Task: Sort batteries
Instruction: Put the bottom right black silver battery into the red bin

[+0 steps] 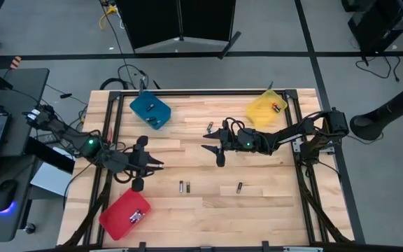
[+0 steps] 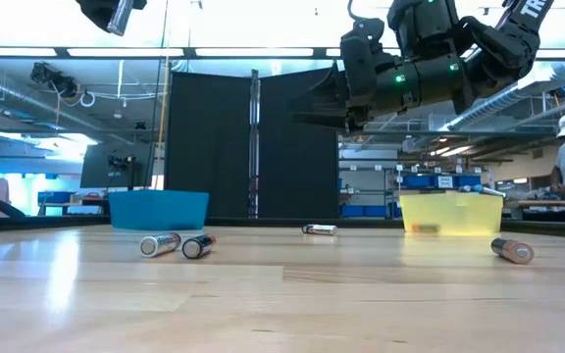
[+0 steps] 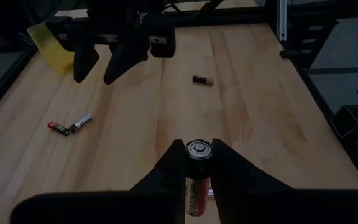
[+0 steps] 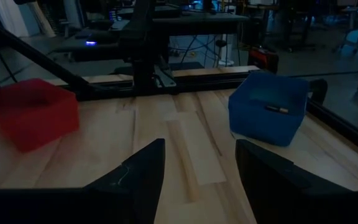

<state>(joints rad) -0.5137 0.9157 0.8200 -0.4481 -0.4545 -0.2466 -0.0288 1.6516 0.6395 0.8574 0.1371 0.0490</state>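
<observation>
We note the left gripper (image 1: 145,166) out over the bench (image 1: 257,203), near its left edge, between the blue tray (image 1: 150,110) and the red tray (image 1: 125,213). The left arm reaches in from the left edge, its forearm held high and roughly level. In the left wrist view its fingers (image 3: 166,168) are closed on a battery (image 3: 198,171), gripped by its sides with one metal end facing the camera.

The right gripper (image 1: 215,148) sits near mid-bench, the right arm stretched in from the right edge with its elbow by the frame. In the low view it hangs well above the wood. The right wrist view shows its fingers (image 4: 143,168) spread wide apart and holding nothing.

Loose batteries on the bench:
- a pair (image 1: 184,186) lying side by side toward the front edge, left of centre;
- one cell (image 1: 239,187) toward the front edge, right of centre;
- two cells, nearly end to end, near the centre, toward the back edge.

The yellow tray (image 1: 265,109) stands at the back right corner with a cell (image 1: 276,108) in it. The blue tray holds cells. The red tray, at the front left corner, holds small cells (image 1: 136,216); we cannot count them.
</observation>
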